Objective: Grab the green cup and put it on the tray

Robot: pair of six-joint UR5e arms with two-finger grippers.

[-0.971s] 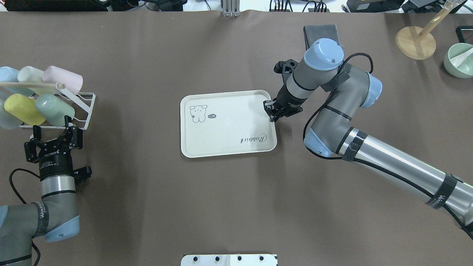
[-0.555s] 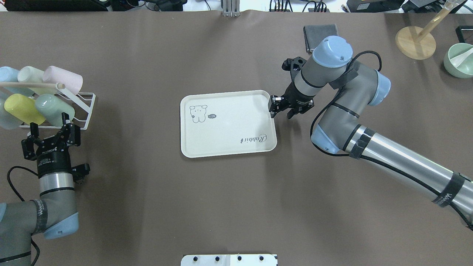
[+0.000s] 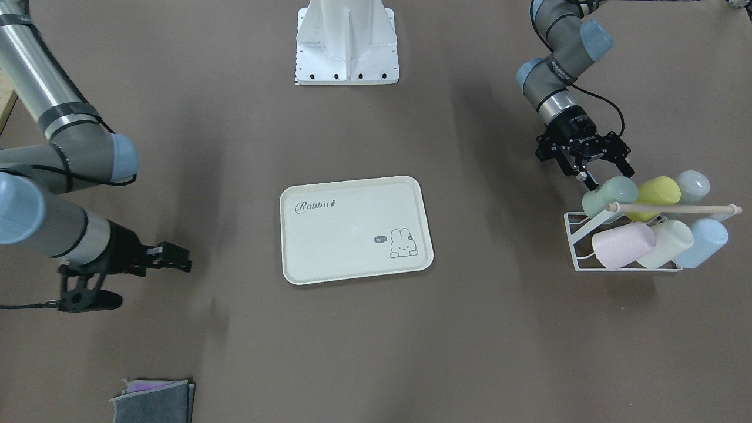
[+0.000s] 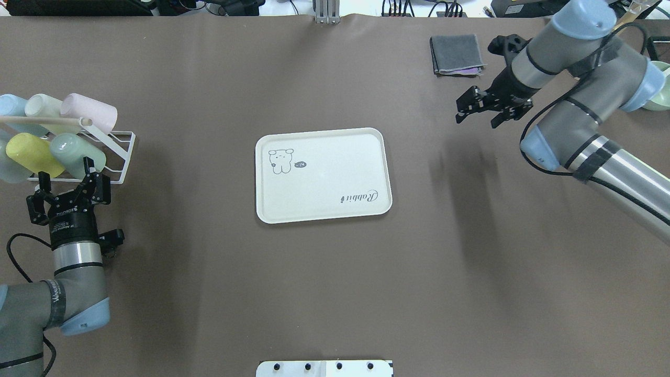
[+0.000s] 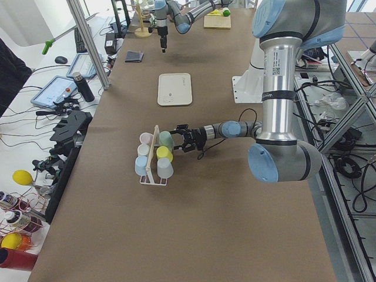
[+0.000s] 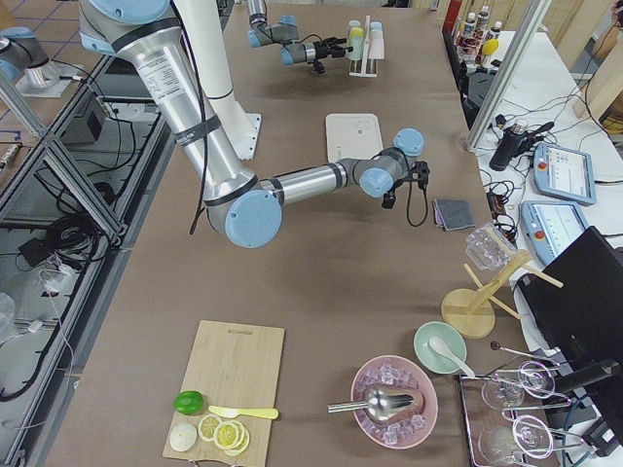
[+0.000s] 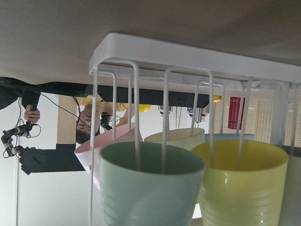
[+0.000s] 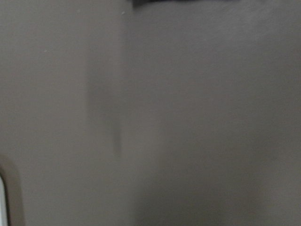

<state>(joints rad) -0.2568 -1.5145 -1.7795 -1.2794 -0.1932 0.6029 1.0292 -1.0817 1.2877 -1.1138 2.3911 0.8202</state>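
Since the green cup (image 4: 73, 152) lies tilted on the white wire rack (image 4: 124, 157) at the left of the table (image 4: 209, 288), nothing is lifted yet. The left gripper (image 4: 67, 177) hovers just short of it, fingers spread and empty. Mid-table, the tray (image 4: 324, 209) holds no cup. Far right, the right gripper (image 4: 477, 119) hangs well apart, fingers released. Grasping, carrying and placing are all left to do.

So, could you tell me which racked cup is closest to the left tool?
The mint-green plastic cup, just ahead of the left tool; the yellow-green cup sits farther.
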